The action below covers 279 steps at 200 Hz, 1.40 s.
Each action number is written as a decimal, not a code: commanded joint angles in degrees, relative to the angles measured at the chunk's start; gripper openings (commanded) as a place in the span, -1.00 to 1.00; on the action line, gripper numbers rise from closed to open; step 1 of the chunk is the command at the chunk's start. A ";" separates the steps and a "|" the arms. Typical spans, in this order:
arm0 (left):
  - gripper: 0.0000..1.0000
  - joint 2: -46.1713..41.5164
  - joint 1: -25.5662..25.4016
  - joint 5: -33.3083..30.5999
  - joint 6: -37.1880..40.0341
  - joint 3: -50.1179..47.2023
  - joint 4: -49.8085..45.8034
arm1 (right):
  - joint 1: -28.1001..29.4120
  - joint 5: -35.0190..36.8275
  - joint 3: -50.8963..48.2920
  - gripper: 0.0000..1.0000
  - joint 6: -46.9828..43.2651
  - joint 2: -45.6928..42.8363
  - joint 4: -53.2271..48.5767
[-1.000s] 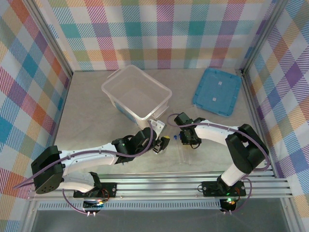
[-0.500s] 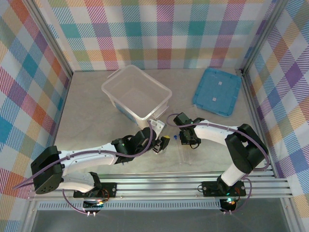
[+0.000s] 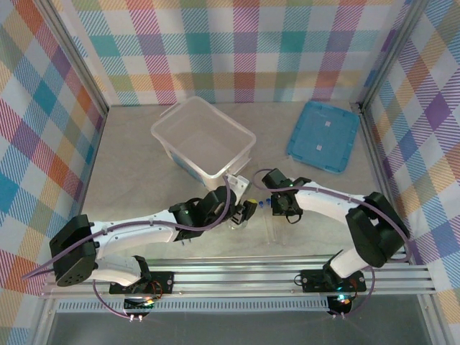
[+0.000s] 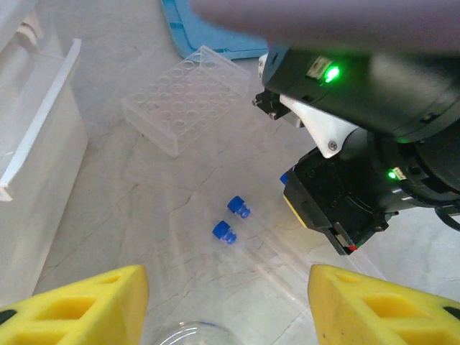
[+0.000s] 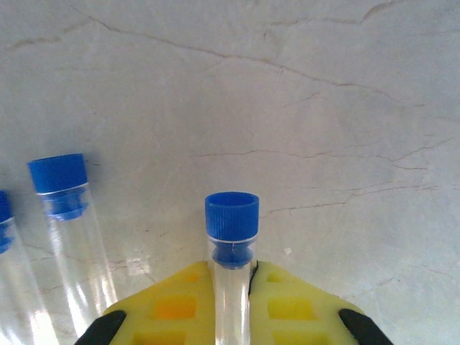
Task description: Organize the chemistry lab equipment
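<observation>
Right wrist cam shows the right gripper (image 5: 231, 277) pinched tight on a blue-capped tube (image 5: 231, 223), spare tubes (image 5: 61, 188) lying on the table (image 5: 302, 86) beside it. Left wrist cam: left gripper (image 4: 228, 291) gaping wide, glass rim (image 4: 178, 332) down beyond its fingers.

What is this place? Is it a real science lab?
Probably a robot practice booth, not a real lab: checked walls box in a table, two robot arms are bolted at its edge, and blue-capped tubes lie near a clear holed rack.
</observation>
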 commanded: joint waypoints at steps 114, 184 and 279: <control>0.22 3.75 0.66 3.04 -1.23 4.52 0.79 | -1.30 5.53 -0.48 -0.79 1.61 -12.37 -5.10; 0.22 5.81 0.67 5.02 -1.47 6.26 0.65 | -3.16 6.79 -0.70 -0.80 0.92 -18.92 -7.02; 0.24 9.19 0.67 8.84 -1.94 9.11 0.96 | -6.56 6.47 2.37 -0.81 -1.69 -26.04 -9.61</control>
